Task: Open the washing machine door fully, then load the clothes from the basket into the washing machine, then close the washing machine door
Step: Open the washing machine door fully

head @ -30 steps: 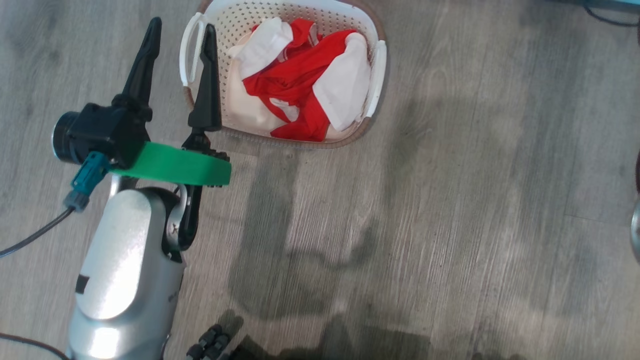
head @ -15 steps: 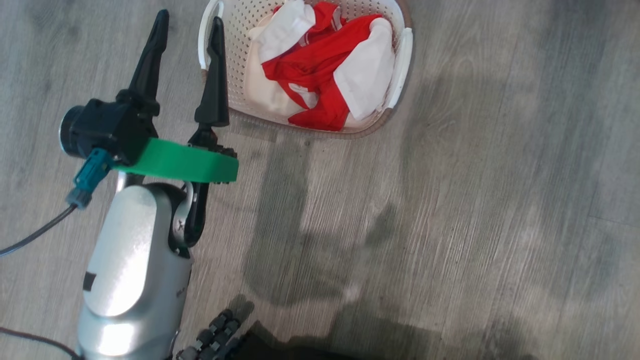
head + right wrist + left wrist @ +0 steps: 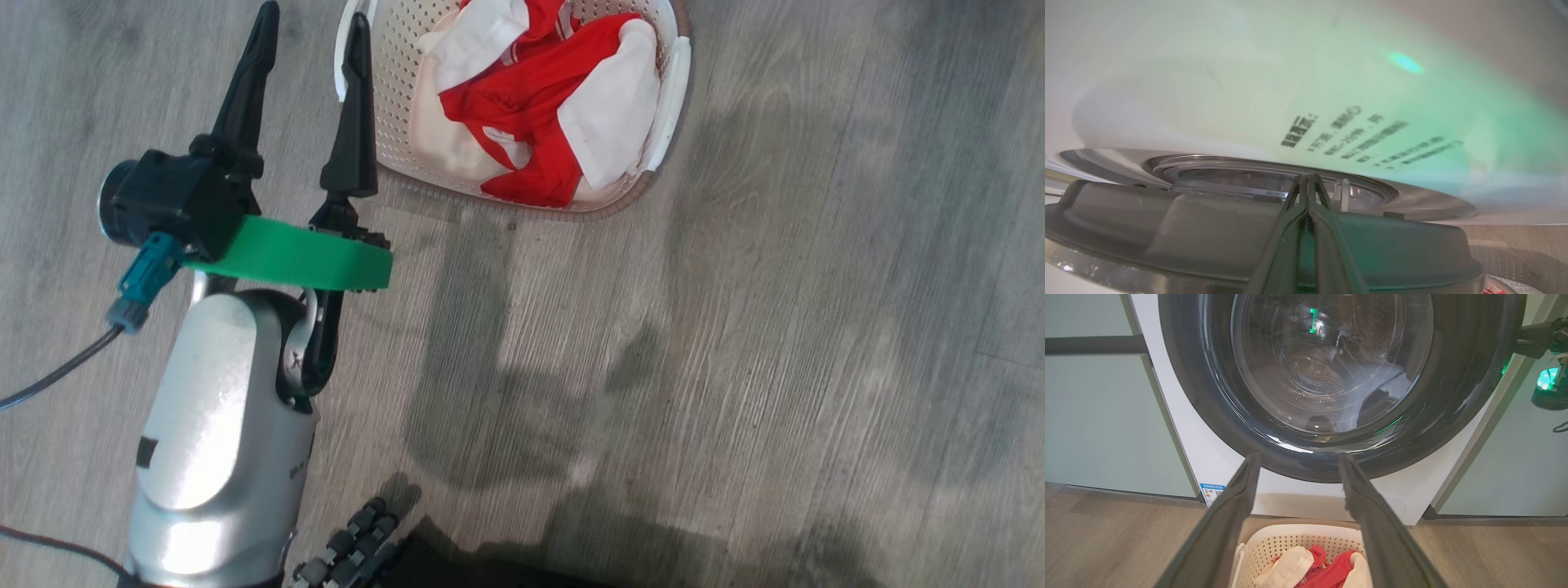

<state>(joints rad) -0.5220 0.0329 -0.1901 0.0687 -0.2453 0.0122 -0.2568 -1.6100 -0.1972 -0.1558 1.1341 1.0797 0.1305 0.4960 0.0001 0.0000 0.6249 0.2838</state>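
Wooden floor [image 3: 735,327] holds the basket [image 3: 671,90], clothes [image 3: 539,90] all inside; door [image 3: 1208,416] looks barely ajar. Left fingers [image 3: 355,106] spread, empty; right fingers [image 3: 1286,237] clenched shut.

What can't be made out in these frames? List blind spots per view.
Head view: basket far end cut off by the top edge; clothes overlap, so their count is unclear.
Left wrist view: washing machine door top cut off by the frame edge; left gripper fingers cover part of the basket; sticker print too small.
Right wrist view: printed text blurred; contact between the shut right gripper and the door is not discernible.
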